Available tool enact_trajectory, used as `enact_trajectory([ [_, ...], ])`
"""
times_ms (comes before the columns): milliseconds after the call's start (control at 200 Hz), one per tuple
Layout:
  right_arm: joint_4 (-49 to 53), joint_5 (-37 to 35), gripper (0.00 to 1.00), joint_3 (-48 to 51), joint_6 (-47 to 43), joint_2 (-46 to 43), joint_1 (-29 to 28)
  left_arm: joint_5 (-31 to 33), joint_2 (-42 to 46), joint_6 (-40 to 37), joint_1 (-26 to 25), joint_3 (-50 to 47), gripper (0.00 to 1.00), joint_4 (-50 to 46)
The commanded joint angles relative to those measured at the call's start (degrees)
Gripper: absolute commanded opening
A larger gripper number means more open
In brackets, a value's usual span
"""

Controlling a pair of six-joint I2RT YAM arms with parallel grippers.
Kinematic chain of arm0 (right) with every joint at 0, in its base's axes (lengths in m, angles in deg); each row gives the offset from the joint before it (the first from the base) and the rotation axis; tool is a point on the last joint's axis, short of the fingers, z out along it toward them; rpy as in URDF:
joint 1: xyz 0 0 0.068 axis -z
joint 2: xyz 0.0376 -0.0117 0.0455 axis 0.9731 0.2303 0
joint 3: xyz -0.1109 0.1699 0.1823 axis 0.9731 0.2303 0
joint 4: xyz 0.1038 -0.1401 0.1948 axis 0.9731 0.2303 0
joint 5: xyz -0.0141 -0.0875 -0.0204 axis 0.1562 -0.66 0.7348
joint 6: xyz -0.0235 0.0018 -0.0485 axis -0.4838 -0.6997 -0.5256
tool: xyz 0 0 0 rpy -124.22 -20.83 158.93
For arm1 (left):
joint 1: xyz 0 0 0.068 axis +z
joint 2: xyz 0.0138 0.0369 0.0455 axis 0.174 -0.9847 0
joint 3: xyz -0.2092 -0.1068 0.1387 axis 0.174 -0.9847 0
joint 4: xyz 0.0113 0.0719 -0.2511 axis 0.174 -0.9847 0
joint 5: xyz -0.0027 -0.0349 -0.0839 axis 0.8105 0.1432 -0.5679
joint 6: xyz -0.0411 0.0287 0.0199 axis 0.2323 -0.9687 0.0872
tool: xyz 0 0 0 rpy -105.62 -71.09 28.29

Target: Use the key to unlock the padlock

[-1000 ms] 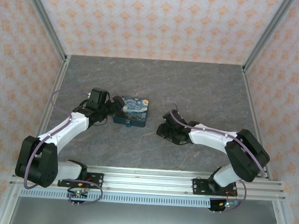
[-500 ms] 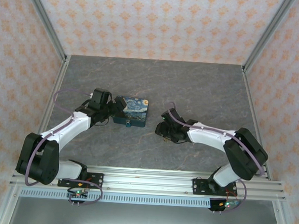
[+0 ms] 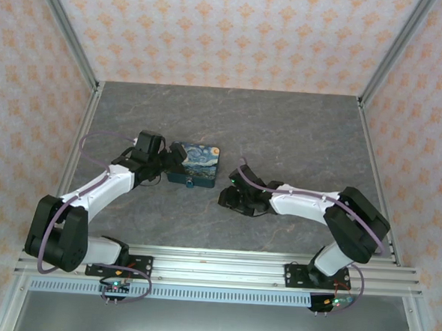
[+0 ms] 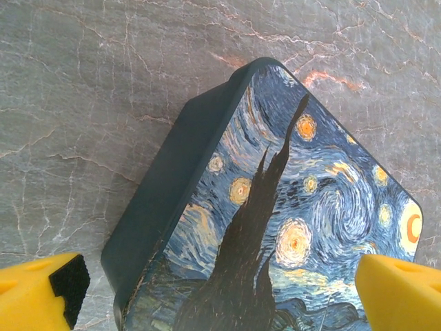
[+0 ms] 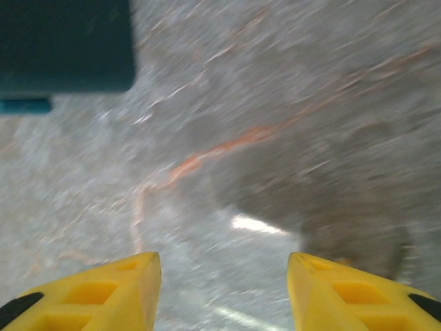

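Observation:
A box (image 3: 196,162) lies flat left of the table's middle, painted face up, with dark teal sides (image 4: 172,179). My left gripper (image 3: 173,159) is at its left end, open wide. Its yellow fingers (image 4: 34,293) stand on either side of the box's near corner without clamping it. A small teal-blue piece, seemingly the padlock (image 5: 24,105), shows at the box's (image 5: 65,45) near side. My right gripper (image 3: 227,198) is low over the table to the box's right, open, with bare table between its fingers (image 5: 103,293).
The grey marbled table (image 3: 298,133) is closed in by patterned walls on three sides. An aluminium rail (image 3: 223,259) carrying both arm bases runs along the near edge. The right wrist view is blurred.
My right gripper has moved left across the table toward the box, and its jaws have narrowed a little. The left gripper and the box have stayed put.

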Motion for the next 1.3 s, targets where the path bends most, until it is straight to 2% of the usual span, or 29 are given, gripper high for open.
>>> enact_trajectory([
  [0,-0.7,-2.8,0.51,-0.8,0.6,-3.7,-0.1,0.1,-0.3,-1.1,-0.6,0.3,1.00,0.1],
  [105,6.3,-8.0,0.51,-1.6,-0.8,-5.4,0.1,0.1,-0.2,-1.2,-0.5,0.3,1.00,-0.1],
  [385,7.2,-7.9,0.51,-1.1,-1.5,-3.8,-0.2,0.0,-0.6,-1.0,-0.6,-0.1,1.00,0.4],
  [581,8.5,-8.3,0.51,-2.7,-5.8,-1.4,-0.2,0.0,-0.6,-1.3,-0.5,0.3,1.00,-0.1],
  [806,12.6,-6.8,0.51,-5.8,-9.7,2.4,-0.2,0.1,-0.6,-1.3,-0.6,0.6,1.00,-0.4],
  [1291,23.1,-5.7,0.51,-7.3,-19.5,3.8,-0.2,0.2,-0.5,-1.4,-0.6,0.3,1.00,-0.3],
])
